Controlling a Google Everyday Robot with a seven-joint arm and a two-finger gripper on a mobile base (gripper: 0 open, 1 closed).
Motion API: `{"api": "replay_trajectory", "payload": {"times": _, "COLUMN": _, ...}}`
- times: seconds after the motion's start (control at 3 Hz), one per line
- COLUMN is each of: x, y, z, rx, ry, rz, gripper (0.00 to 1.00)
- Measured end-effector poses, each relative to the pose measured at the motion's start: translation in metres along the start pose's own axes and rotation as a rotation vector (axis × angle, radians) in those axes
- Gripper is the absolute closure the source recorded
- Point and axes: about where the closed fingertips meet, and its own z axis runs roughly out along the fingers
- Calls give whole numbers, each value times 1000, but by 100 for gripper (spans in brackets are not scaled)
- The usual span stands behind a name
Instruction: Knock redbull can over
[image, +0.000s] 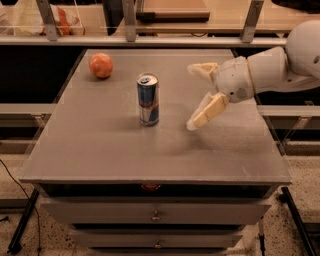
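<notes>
Light is moderate and warm, falling from above; the grey table (225, 150) top is evenly lit, without glare, while the space beneath it is nearly black; the wooden shelf (220, 20) behind is the brightest zone. The redbull can (148, 100) throws a faint soft shadow to its left and has a pale sheen on its lid; the orange fruit (101, 65) shows a dull highlight. The gripper (192, 97), over the table right of the can with fingers spread apart, casts a diffuse shadow below; the white arm (270, 70) looks almost washed out; the whole view is soft and slightly grainy.
</notes>
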Motion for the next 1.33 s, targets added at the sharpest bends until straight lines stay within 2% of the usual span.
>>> {"api": "replay_trajectory", "payload": {"times": 0.33, "x": -2, "y": -6, "z": 24, "rx": -25, "ry": -136, "rz": 35, "gripper": 0}}
{"api": "replay_trajectory", "payload": {"times": 0.67, "x": -11, "y": -7, "z": 45, "rx": -65, "ry": -224, "rz": 44, "gripper": 0}}
{"api": "replay_trajectory", "payload": {"times": 1.33, "x": -30, "y": -2, "z": 74, "rx": -140, "ry": -321, "rz": 49, "gripper": 0}}
